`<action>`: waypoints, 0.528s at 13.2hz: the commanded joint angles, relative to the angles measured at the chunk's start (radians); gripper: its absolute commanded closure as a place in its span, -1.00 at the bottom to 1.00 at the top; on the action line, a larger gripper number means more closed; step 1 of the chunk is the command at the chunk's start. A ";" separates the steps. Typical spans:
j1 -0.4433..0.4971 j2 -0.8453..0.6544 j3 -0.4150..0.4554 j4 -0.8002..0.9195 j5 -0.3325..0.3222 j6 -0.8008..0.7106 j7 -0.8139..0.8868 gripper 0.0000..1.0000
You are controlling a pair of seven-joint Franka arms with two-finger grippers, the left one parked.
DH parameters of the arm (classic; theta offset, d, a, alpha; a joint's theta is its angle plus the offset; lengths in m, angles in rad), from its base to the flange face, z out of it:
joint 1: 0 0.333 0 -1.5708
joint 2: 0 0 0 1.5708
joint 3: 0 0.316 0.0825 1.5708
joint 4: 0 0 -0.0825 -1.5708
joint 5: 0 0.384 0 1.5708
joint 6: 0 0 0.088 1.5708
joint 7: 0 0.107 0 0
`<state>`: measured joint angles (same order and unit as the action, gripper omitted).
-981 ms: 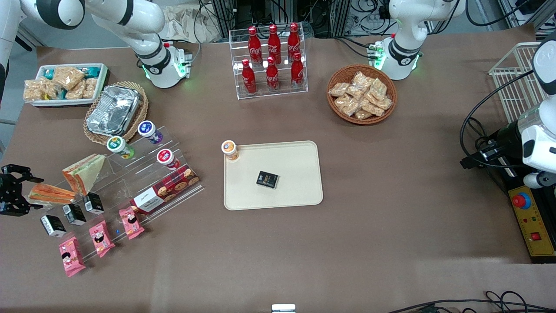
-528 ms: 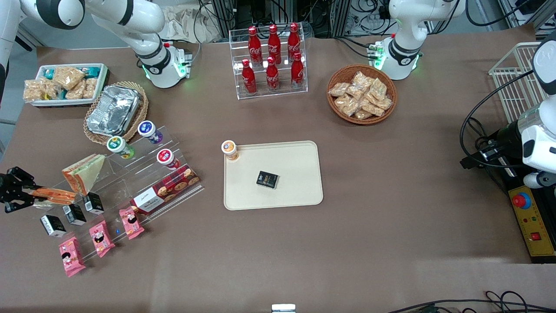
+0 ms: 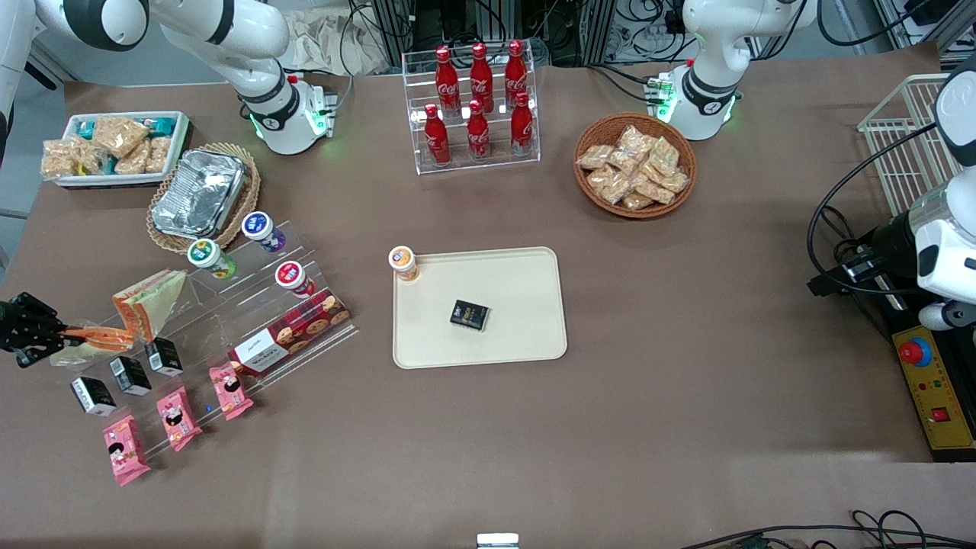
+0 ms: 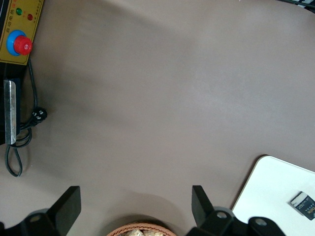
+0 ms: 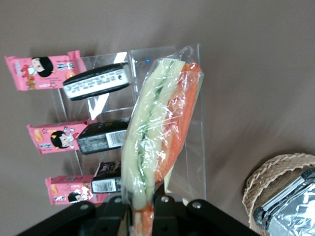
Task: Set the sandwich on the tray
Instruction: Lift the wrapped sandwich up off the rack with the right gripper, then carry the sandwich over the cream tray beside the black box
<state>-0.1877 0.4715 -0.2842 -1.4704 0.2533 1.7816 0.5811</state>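
Now the gripper (image 3: 47, 334) has closed its fingers on the sandwich (image 3: 91, 336) at the display rack's (image 3: 229, 320) working-arm end, so the grasp looks made, with the tray (image 3: 518, 335) waiting toward three o'clock.

From high in front, we are looking down on the whole table (image 3: 488, 427). Our right wrist camera is hanging close over the gripper (image 5: 142, 209) and its sandwich (image 5: 157, 128); the left wrist one is facing down, sharing the tray (image 4: 275, 187) with the front view.
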 commanded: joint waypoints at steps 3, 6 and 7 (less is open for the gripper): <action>-0.004 -0.025 0.007 0.071 -0.005 -0.024 -0.188 0.98; -0.004 -0.024 0.011 0.122 -0.005 -0.013 -0.370 1.00; -0.001 -0.027 0.014 0.124 0.000 -0.014 -0.442 1.00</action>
<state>-0.1870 0.4452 -0.2792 -1.3718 0.2530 1.7793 0.2561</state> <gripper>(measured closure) 0.868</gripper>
